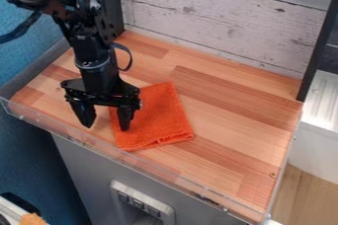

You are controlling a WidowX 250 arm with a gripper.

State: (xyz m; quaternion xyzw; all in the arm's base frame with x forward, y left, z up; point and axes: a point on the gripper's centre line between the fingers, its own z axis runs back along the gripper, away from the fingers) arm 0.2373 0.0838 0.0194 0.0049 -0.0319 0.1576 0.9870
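The black gripper (106,122) hangs at the left part of the wooden counter, its two fingers spread apart with nothing visible between them. Its right finger is over the left edge of an orange cloth (159,118); whether it touches the cloth I cannot tell. The other finger is to the left of the cloth, above bare wood. Folded and roughly four-sided, the cloth lies flat near the front left of the counter.
A low clear rim (173,177) runs along the front edge of the wooden counter (231,115). Behind stands a whitewashed plank wall (218,17), with dark posts at its two ends.
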